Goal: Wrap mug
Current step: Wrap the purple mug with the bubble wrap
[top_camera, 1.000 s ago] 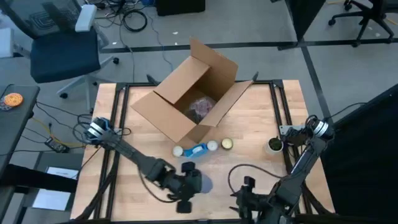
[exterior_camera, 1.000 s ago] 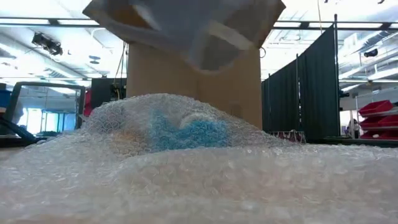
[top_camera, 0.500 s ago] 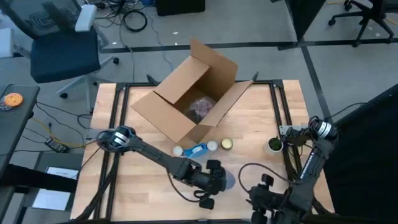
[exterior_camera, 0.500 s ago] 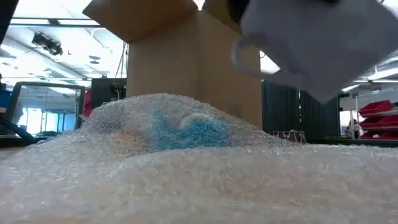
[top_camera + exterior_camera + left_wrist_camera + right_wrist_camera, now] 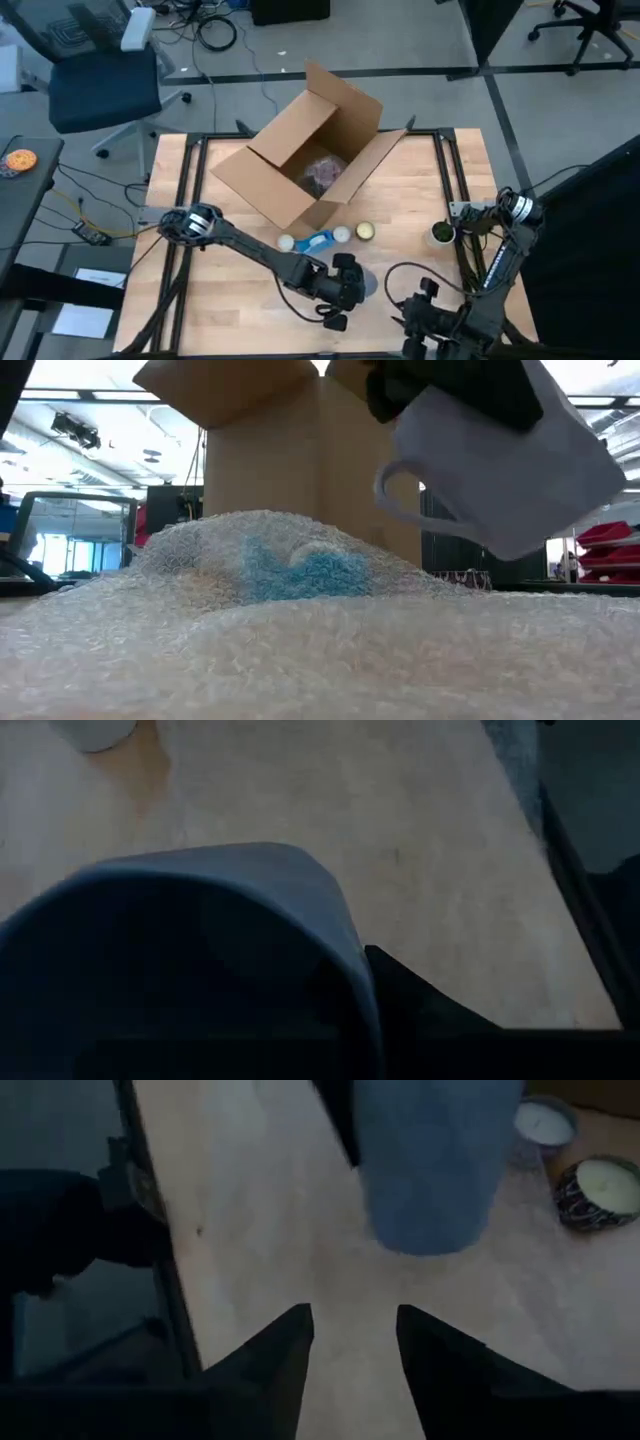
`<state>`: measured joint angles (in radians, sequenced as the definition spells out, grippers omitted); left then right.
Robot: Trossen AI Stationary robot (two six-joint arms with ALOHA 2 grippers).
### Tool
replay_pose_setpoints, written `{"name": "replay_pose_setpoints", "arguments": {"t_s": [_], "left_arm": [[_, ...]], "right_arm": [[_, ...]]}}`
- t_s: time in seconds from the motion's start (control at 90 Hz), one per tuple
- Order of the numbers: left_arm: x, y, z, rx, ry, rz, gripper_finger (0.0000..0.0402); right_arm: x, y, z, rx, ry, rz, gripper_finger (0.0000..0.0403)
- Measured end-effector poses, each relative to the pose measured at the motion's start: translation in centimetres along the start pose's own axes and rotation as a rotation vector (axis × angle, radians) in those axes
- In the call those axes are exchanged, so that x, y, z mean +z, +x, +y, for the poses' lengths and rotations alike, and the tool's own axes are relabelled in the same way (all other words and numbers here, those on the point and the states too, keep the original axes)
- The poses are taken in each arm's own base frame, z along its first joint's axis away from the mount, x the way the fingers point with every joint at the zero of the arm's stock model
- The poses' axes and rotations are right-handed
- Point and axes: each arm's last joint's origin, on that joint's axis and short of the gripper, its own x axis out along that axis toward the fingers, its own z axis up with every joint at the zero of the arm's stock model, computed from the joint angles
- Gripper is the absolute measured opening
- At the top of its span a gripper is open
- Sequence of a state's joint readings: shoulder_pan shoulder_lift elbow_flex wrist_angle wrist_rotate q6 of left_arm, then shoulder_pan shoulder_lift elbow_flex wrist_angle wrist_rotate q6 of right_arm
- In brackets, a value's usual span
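The left gripper point(image 5: 347, 283) holds the mug point(image 5: 510, 465) in the air in front of the box point(image 5: 300, 160), near the table's point(image 5: 420, 190) front edge. Its fingers are clamped on the mug; in the low view the dark gripper covers the mug's top while the mug hangs tilted, handle toward the box. The mug is pale blue-grey. The left wrist view looks over its rim point(image 5: 250, 860) into the dark inside, with bare wood beyond.

The right gripper point(image 5: 352, 1342) waits at the front edge, beside the left gripper on the side away from the box. Its fingers point(image 5: 285, 1350) stand a little apart with nothing between them, and the mug point(image 5: 430, 1160) hangs just ahead of them above the wood.

The box stands upright in the middle of the table, flaps open, with a crumpled clear bundle point(image 5: 325, 175) inside. In front of it lie a row of small things: a white round piece point(image 5: 287, 242), a blue item point(image 5: 318, 240), another white round piece point(image 5: 342, 234), and a candle point(image 5: 365, 231). A small pot point(image 5: 441, 234) stands well to the right of the box, near the table's side rail.

In the low view a heap of bubble wrap point(image 5: 300, 640) fills the foreground, with the blue item showing through it and the box rising behind.
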<state>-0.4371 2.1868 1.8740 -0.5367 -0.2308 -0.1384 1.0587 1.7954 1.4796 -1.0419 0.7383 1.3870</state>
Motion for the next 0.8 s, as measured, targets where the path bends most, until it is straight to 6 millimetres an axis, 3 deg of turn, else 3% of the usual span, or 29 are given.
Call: {"name": "replay_pose_setpoints", "arguments": {"t_s": [0.211, 0.8], "left_arm": [[-1.1, 1.9, -0.5, 0.003, 0.006, 0.035, 0.0006], [-1.4, 1.9, -0.7, -0.021, 0.077, 0.07, 0.0034]], "right_arm": [[0.2, 0.3, 0.0, -0.007, 0.007, -0.007, 0.0128], [0.3, 0.4, -0.1, -0.013, 0.007, -0.017, 0.0128]]}}
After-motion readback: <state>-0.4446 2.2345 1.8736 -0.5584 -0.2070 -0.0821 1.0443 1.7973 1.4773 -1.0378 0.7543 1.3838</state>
